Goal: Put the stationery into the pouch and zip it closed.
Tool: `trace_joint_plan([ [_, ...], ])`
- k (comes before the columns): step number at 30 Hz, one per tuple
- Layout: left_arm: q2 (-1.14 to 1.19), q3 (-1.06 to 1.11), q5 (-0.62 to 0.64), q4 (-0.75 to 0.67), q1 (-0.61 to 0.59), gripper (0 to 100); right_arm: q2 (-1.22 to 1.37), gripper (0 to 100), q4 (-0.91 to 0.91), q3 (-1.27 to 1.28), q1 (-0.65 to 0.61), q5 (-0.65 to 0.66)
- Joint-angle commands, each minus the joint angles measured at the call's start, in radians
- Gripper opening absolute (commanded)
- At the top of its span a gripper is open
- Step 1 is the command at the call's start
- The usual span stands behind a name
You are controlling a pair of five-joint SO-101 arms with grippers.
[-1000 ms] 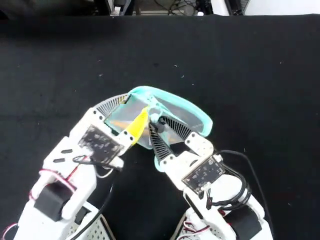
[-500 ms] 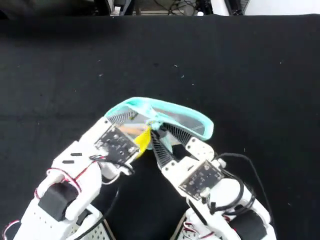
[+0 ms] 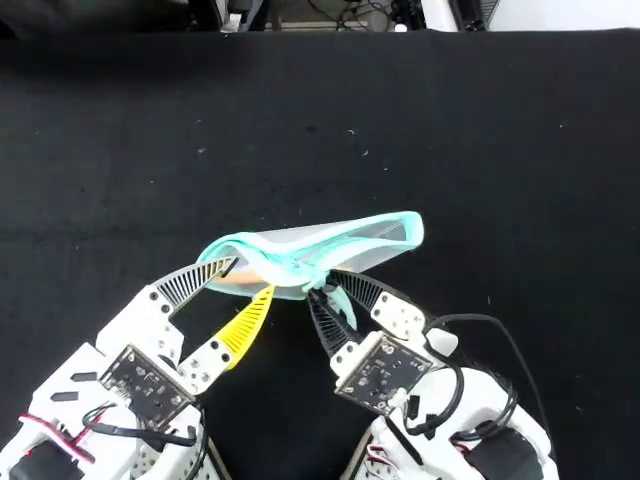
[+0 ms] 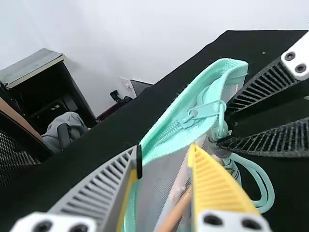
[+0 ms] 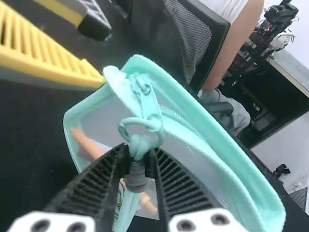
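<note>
The right gripper [image 5: 138,155] pinches the mint zipper-pull cord [image 5: 139,145] of the mint-green mesh pouch [image 3: 350,240] above the black tabletop [image 3: 480,150], while the left gripper [image 3: 247,279] sits spread astride the pouch's end.

A flat mint-edged translucent mesh pouch [image 3: 335,243] hangs in the air above the black table [image 3: 470,130], around the middle of the table's near half. Its mint zip slider [image 5: 147,103] sits near one top corner, with a mint cord loop [image 4: 257,180] hanging from the slider's ring. A slim orange stick [image 5: 90,145] lies inside, behind the mesh.
</note>
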Motion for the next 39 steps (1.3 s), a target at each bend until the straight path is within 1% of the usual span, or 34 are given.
trace_joint_plan([
  [1,-0.003,0.013,-0.011,-0.002,0.013,18,0.012,1.3,0.034,0.004,-0.009,0.012],
  [4,-0.003,0.058,-0.020,-0.037,0.013,18,0.012,1.3,0.041,0.002,-0.009,0.015],
  [9,-0.002,0.081,-0.123,-0.092,0.013,18,0.004,1.3,0.106,-0.004,-0.006,0.083],
  [12,-0.002,0.081,-0.212,-0.124,0.004,18,0.005,1.3,0.110,-0.005,-0.006,0.083],
  [20,-0.002,0.084,-0.416,-0.120,0.002,18,0.012,1.3,0.110,-0.005,-0.008,0.077],
  [23,-0.011,0.125,-0.516,-0.137,0.002,18,0.012,1.3,0.112,-0.005,-0.008,0.077],
  [25,-0.011,0.182,-0.580,-0.192,0.002,18,0.012,1.3,0.112,-0.005,-0.008,0.077],
  [30,-0.011,0.360,-0.652,-0.519,-0.018,18,0.012,1.3,0.124,-0.005,-0.009,0.078],
  [32,-0.011,0.412,-0.674,-0.620,-0.021,18,0.008,1.3,0.124,-0.005,-0.009,0.078],
  [34,-0.012,0.429,-0.681,-0.652,-0.024,18,0.007,1.3,0.124,-0.005,-0.009,0.078],
  [39,-0.012,0.363,-0.671,-0.649,-0.025,18,0.005,1.3,0.120,-0.002,-0.009,0.077],
])
